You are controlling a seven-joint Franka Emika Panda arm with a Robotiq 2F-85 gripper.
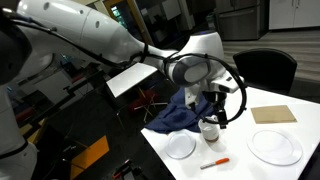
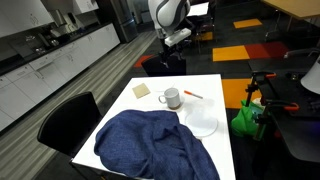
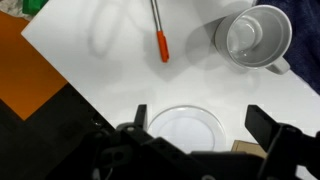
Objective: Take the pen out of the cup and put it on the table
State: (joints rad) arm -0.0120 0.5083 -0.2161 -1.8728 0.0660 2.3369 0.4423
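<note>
The red-orange pen (image 3: pixel 158 30) lies flat on the white table (image 3: pixel 80 60), outside the cup. It shows in both exterior views (image 1: pixel 214 162) (image 2: pixel 193 94). The small white cup (image 3: pixel 255 38) stands upright and empty beside it (image 1: pixel 209 128) (image 2: pixel 170 97). My gripper (image 3: pixel 200 125) is open and empty. It hangs well above the table (image 2: pixel 177 38) and in an exterior view it is just above the cup (image 1: pixel 212 106). In the wrist view a white plate shows between its fingers.
Two flat white plates (image 1: pixel 181 146) (image 1: pixel 275 147) lie on the table; one shows in the wrist view (image 3: pixel 185 128). A blue cloth (image 2: pixel 150 145) covers one end. A tan square (image 1: pixel 273 114) lies near a corner. Black chairs (image 2: pixel 70 120) stand around.
</note>
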